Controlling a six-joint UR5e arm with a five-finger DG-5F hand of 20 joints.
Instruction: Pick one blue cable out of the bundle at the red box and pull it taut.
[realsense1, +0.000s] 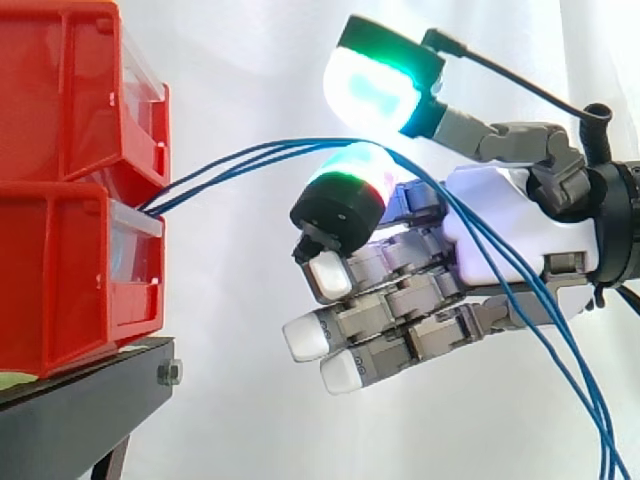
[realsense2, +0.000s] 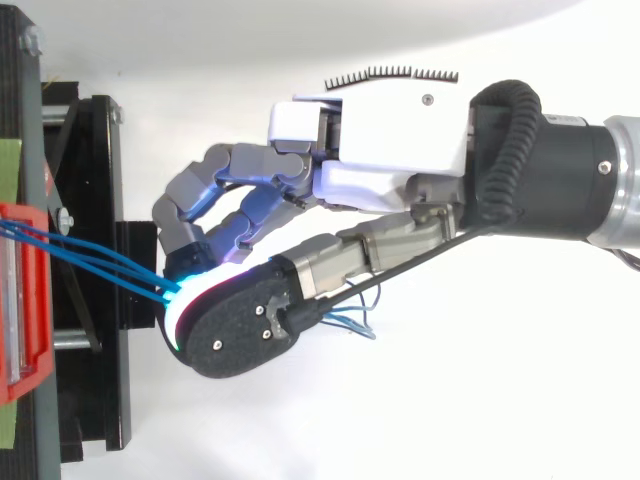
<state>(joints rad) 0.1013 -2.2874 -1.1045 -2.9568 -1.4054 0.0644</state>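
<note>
A bundle of thin blue cables (realsense1: 240, 158) comes out between the two stacked red boxes (realsense1: 60, 280) at the left. It runs right into my hand (realsense1: 500, 220). The cables pass between the green-glowing thumb pad (realsense1: 370, 85) above and a curled finger's green-and-red tip (realsense1: 350, 180) below, which don't pinch them yet. Past the fingertip they cross the palm and hang slack to the lower right. From above, the cables (realsense2: 90, 258) leave the red box (realsense2: 20, 300) and vanish under the thumb. The other fingers are half curled with white pads, holding nothing.
The red boxes sit on a black stand (realsense1: 80, 410), which also shows from above (realsense2: 100, 200) just left of the fingertips. A white curtain hangs behind. Loose cable ends (realsense2: 350, 322) lie under the wrist.
</note>
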